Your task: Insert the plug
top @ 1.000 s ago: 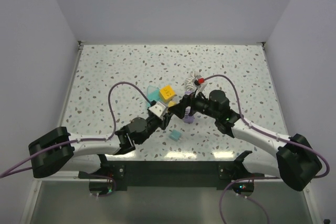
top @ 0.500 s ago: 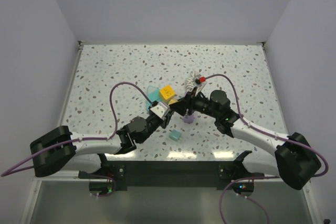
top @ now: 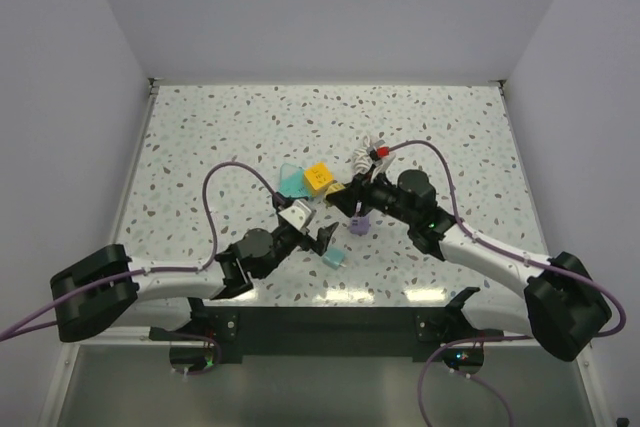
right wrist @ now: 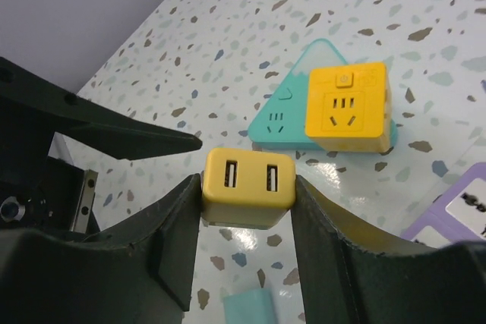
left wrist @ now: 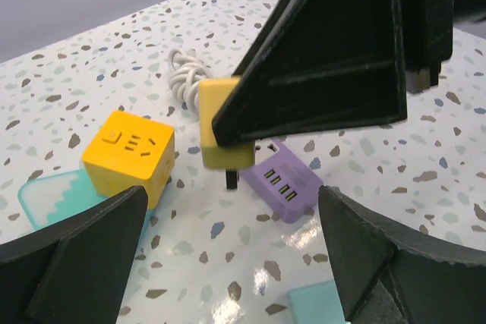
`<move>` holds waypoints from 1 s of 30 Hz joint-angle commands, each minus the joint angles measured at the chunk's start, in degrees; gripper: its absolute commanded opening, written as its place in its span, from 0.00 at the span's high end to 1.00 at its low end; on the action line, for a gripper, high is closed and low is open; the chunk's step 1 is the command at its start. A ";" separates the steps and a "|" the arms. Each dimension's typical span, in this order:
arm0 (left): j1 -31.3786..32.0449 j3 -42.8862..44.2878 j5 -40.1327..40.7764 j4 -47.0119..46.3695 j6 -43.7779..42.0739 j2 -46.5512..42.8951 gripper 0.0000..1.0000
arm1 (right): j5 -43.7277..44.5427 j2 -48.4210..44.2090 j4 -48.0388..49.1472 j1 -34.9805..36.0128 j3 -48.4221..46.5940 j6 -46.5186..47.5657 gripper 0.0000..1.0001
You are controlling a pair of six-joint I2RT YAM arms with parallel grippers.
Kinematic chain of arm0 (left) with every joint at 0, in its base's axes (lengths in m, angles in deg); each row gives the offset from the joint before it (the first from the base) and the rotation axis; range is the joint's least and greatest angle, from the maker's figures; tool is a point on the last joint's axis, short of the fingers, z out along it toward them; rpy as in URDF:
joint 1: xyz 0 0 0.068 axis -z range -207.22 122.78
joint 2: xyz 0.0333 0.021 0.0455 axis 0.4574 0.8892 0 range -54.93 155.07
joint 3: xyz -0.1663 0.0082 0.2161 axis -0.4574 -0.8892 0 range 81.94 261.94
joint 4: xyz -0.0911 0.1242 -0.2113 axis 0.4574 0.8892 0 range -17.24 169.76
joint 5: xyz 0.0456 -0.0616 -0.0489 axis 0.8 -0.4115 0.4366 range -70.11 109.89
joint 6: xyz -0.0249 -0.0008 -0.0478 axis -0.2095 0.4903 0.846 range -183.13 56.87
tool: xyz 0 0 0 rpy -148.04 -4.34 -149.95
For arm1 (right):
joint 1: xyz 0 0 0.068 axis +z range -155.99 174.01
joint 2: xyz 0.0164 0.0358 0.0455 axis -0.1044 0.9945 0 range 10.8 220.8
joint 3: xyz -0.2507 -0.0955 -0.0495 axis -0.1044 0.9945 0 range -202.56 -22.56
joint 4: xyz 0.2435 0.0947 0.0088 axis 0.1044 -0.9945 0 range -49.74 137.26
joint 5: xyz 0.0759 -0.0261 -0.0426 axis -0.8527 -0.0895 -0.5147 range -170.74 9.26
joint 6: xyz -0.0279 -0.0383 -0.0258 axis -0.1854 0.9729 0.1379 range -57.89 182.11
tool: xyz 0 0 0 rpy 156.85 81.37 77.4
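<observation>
Yellow plug (right wrist: 248, 181) is pinched by its two sides in the right gripper (right wrist: 247, 204), in the air high over the table, to one side of the purple socket block (left wrist: 282, 187). Left gripper (left wrist: 231, 259) stands wide spread and holds nothing. The plug's prongs (left wrist: 230, 178) point down to the table, and its long axis is near upright. Nothing holds the block, so prongs that miss the slots could push it away or twist the plug.

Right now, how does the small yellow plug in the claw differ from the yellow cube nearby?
The plug is pinched in the right claw, held up; the cube sits loose, untouched. The plug's face shows two narrow slots; the cube's shows a cluster of socket holes. The plug is flatter, the cube blockier. Both are yellow with rounded corners.
</observation>
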 commanded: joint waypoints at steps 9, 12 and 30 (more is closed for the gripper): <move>-16.16 -10.55 6.98 7.64 15.76 -18.92 0.00 | 8.06 2.65 0.50 4.04 -7.60 14.48 1.00; -21.00 -9.32 6.84 13.46 18.58 -19.38 0.00 | 10.26 4.93 1.29 6.86 -8.48 16.68 1.00; -41.49 -0.97 -19.54 6.44 24.74 1.90 0.00 | 20.01 26.38 15.00 16.27 -16.48 24.51 1.00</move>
